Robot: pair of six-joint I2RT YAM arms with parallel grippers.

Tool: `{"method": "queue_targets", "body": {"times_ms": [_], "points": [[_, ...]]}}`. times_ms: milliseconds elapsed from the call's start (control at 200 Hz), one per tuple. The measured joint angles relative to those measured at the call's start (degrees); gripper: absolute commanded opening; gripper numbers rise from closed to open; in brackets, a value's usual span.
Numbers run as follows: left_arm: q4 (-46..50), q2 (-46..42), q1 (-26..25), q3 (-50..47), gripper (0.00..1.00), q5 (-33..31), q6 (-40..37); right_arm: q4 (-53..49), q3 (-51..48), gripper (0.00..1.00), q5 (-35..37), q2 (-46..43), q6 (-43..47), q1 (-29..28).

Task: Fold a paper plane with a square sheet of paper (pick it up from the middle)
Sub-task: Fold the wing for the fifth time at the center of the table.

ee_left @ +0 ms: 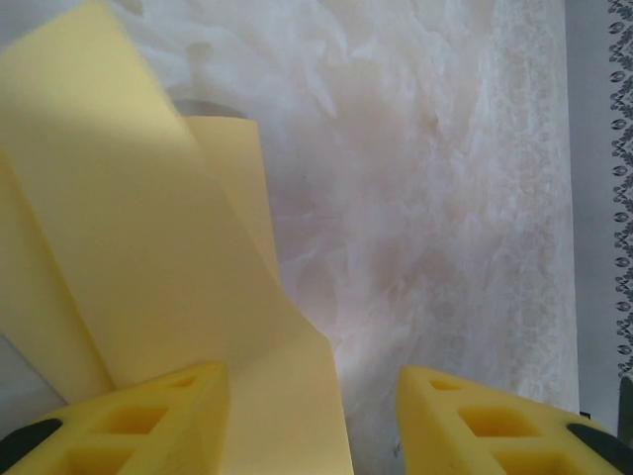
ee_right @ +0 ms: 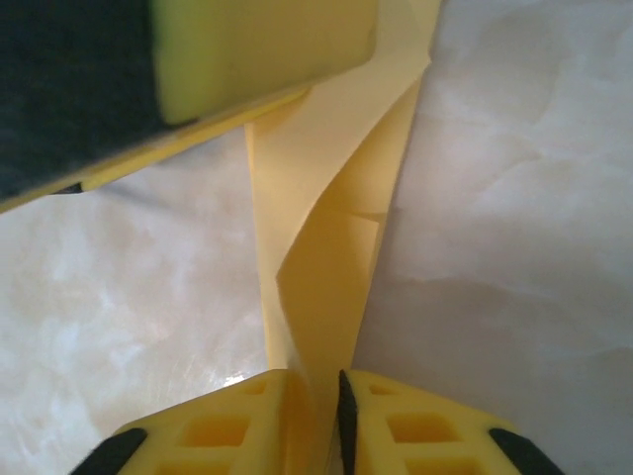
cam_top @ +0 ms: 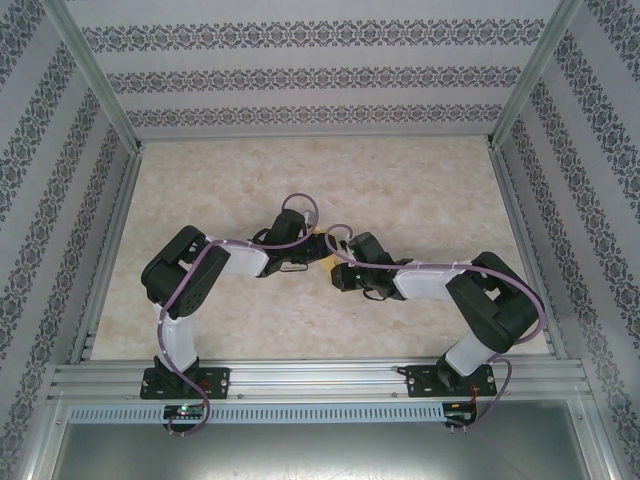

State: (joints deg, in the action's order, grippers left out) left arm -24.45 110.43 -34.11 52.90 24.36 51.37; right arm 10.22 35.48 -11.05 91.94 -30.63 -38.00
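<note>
right hand [ee_right: 316,401] is pinched shut on the narrow end of the folded yellow paper [ee_right: 326,267], probably to keep the creased layers together over the desk [ee_right: 514,198]. left hand [ee_left: 309,396] stands half open, fingers apart, with the paper between them. the paper stretches between the two hands near mid-desk, its folds loose. i cannot tell whether its lower edge touches the desk.

Bright, soft, even light. In the right wrist view the paper [ee_right: 326,267] casts a faint shadow on the desk [ee_right: 514,198]; the frame's upper left is blurred.
</note>
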Motion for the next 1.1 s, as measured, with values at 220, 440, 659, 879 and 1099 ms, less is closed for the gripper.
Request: {"method": "queue_targets", "body": {"times_ms": [220, 440, 659, 879, 1099], "points": [[0.55, 0.11, 0.00, 0.26, 0.48, -0.02, 0.04, 1.46, -1.86, 0.20, -2.54, -1.66, -3.91, 0.42], [1.01, 0.13, 0.04, 0.48, 0.48, -0.02, 0.02, 0.81, -2.36, 0.14, -5.57, -3.48, -6.12, 1.16], [1.33, 0.22, 0.04, 0.70, 0.48, 0.02, 0.04, 1.22, -3.52, 0.06, -6.43, -3.32, -8.02, 2.25], [1.33, 0.22, 0.04, 0.70, 0.48, 0.02, 0.02, 3.37, -4.37, 0.00, -7.87, -2.25, -9.73, 3.08], [1.49, 0.24, 0.09, 0.76, 0.48, 0.04, 0.02, 9.57, -7.17, 0.00, -12.17, -1.14, -14.03, 5.66]]}}
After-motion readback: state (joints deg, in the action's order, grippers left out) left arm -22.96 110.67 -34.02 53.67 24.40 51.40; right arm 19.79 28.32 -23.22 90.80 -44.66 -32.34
